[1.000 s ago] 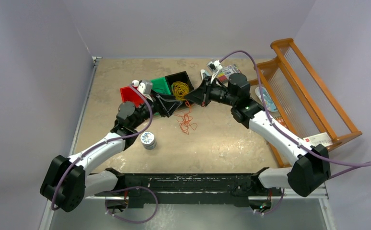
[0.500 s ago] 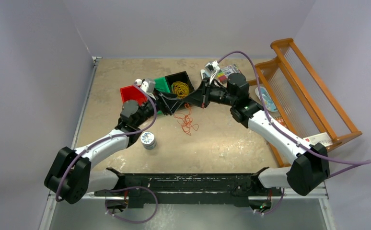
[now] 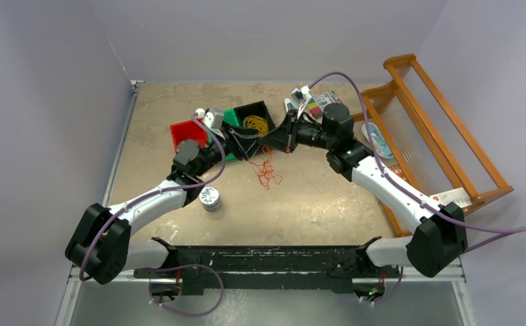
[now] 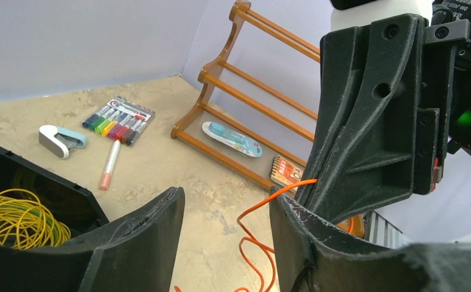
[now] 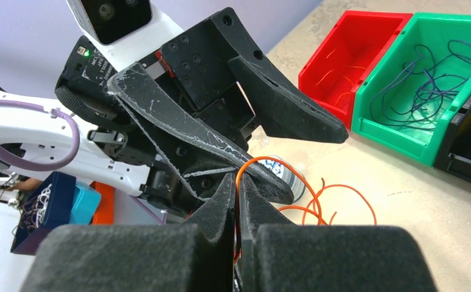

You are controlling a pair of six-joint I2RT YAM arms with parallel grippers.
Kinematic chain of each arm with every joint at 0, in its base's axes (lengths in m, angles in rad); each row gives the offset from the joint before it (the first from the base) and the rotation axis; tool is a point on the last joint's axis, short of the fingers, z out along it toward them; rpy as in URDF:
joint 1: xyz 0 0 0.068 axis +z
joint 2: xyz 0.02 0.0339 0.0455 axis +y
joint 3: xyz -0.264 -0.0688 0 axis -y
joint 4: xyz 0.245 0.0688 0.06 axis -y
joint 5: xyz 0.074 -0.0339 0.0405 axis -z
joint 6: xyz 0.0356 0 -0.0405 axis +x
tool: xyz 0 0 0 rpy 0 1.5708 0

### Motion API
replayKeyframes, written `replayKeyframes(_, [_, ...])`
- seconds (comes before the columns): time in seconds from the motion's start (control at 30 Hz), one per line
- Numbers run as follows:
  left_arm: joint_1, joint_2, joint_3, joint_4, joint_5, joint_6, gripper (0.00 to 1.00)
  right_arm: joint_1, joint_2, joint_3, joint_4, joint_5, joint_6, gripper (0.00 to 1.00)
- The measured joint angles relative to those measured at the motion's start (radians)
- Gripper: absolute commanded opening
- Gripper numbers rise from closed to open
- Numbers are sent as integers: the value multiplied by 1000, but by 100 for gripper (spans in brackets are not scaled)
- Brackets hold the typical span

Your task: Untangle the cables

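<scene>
Your step looked like pulling one orange cable (image 3: 266, 168) free: right jaws clamped on it, left jaws apart at nine o'clock, probably grabbing next.

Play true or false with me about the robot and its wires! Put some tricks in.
1. The right gripper is shut on an orange cable. True.
2. The green bin holds dark cables. True.
3. The yellow cables lie in the green bin too. False: they lie in the black bin.
4. The left gripper is shut tight. False: its jaws stand apart, open.
</scene>
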Motion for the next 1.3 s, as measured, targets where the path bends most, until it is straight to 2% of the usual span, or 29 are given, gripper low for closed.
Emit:
replayKeyframes(0.1, [-9, 0, 2, 2, 4, -2, 29, 0, 1, 0, 7, -1, 5, 0])
replayKeyframes(0.17, [-17, 1, 9, 4, 10, -3, 12, 0, 2, 0, 10, 0, 8, 0])
replayKeyframes(0.23, [-22, 1, 18, 4, 15, -14, 1, 0, 2, 0, 12, 0, 8, 0])
replayKeyframes(0.37, [-24, 1, 33, -4, 17, -19, 0, 0, 2, 0, 14, 5, 2, 2])
replayKeyframes(0.5, [-24, -1, 47, -41, 8, -17, 0, 0, -4, 0, -2, 37, -37, 26])
replayKeyframes(0.6, [-24, -11, 53, -75, -8, -15, 0, 0, -38, -6, -27, 113, -78, 42])
replayKeyframes(0.67, [-24, -21, 54, -97, -16, -13, 0, 0, -83, -19, -33, 169, -109, 56])
replayKeyframes(0.7, [-24, -26, 56, -108, -20, -11, 0, 0, -105, -26, -34, 192, -122, 60])
replayKeyframes(0.9, [-24, -39, 78, -185, -53, 10, 0, 0, -219, -104, 23, 290, -227, 66])
replayKeyframes(1.3, [-24, -41, 169, -338, -104, 33, 0, 3, -139, -212, 194, 213, -353, 69])
